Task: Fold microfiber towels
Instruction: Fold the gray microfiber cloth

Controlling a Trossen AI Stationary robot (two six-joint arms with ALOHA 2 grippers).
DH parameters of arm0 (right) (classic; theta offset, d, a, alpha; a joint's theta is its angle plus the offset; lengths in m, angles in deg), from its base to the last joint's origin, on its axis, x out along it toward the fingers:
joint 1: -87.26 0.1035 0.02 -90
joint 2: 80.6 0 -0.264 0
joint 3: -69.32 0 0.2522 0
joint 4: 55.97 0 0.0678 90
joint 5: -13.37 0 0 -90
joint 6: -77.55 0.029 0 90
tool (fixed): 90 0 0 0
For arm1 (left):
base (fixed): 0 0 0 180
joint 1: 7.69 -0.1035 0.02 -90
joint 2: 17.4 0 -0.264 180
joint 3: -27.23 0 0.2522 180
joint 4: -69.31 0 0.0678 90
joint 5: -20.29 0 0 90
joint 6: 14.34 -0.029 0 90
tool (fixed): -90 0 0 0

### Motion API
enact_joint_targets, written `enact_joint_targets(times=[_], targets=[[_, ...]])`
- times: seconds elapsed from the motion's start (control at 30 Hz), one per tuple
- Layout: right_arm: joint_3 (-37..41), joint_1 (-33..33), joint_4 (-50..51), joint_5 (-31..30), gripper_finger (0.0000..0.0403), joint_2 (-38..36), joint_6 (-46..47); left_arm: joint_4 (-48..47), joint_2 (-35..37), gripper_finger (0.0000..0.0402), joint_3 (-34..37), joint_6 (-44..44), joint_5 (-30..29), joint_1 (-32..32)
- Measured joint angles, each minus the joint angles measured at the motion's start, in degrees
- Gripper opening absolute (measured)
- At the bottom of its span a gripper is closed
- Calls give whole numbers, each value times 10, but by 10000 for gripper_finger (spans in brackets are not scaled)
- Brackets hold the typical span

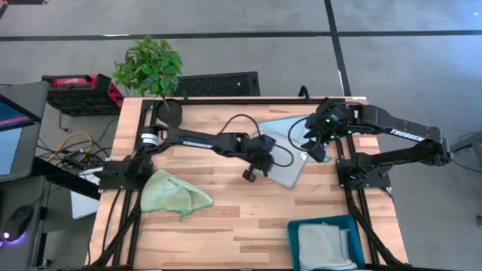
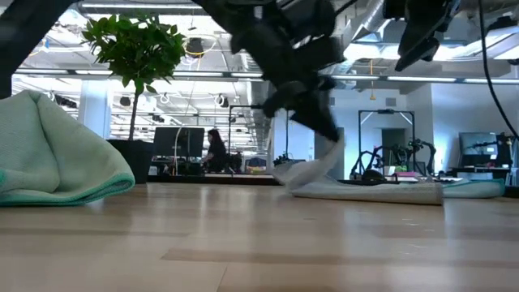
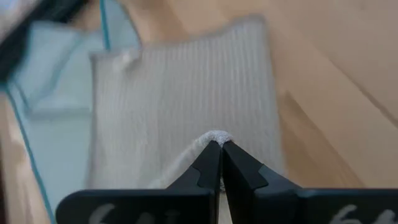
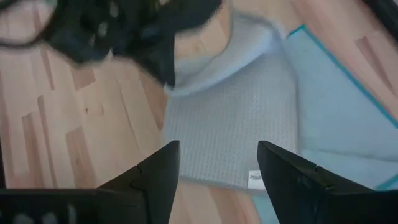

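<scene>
A grey microfiber towel point(image 1: 292, 170) lies at the table's middle right, partly over a light blue towel point(image 1: 280, 125). My left gripper point(image 1: 273, 159) is shut on the grey towel's near-left edge. My right gripper point(image 4: 217, 149) hovers open above the towel's far right part and touches nothing. A light green towel point(image 1: 178, 193) lies crumpled at the near left, resting on its underside. In the low view a raised flap of the grey towel point(image 2: 318, 166) hangs under my left gripper point(image 2: 328, 134). My left gripper pinches a small peak of the grey towel's edge point(image 3: 214, 135) between its two fingertips; one layer or several, I cannot tell. The fingers slant down from the table's left. The held part is lifted off the table, and the rest of the towel point(image 2: 373, 191) lies flat.
A teal bin point(image 1: 354, 224) with folded cloths inside stands at the near right corner. A potted plant point(image 1: 149, 68) stands at the far left edge. Bare wood point(image 1: 248, 226) lies between the green towel and the bin.
</scene>
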Motion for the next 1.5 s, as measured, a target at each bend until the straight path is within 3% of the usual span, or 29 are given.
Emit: enact_joint_targets(times=[0.3,0.63,1.17,1.5], targets=[[0,-1,13,-6,240,-21,-5,-10,-73,0,-113,-105,14,21],[0,1,14,-7,240,-27,-4,-17,-153,0,-196,-112,37,25],[0,1,14,-7,240,-26,-4,-14,-152,1,-201,-79,52,31],[0,1,14,-6,240,-26,-4,-12,-152,69,-201,-54,52,31]])
